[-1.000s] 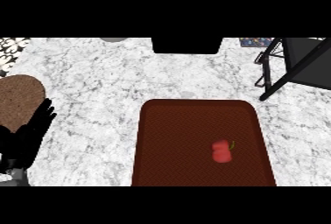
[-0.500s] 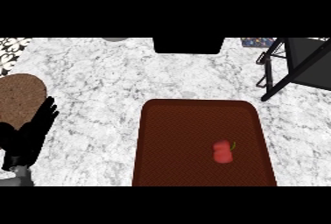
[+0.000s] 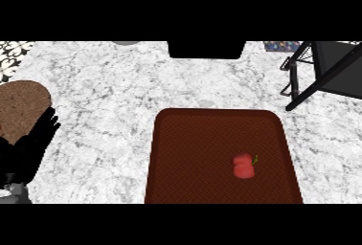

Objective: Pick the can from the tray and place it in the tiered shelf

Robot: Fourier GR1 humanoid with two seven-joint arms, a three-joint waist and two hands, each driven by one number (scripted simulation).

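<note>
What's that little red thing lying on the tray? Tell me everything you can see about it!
The red thing is small and lumpy, like two rounded bumps joined. A thin green stem sticks out at its upper right. It looks more like a pepper than a can. It lies on the dark red-brown tray, in its right half, nearer the robot. Only the tray touches it; the left hand rests far off at the view's left edge.

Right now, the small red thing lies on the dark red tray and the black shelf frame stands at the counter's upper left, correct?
Not quite. The head view shows the black shelf frame at the upper right of the counter. The small red thing does lie on the dark red tray.
</note>
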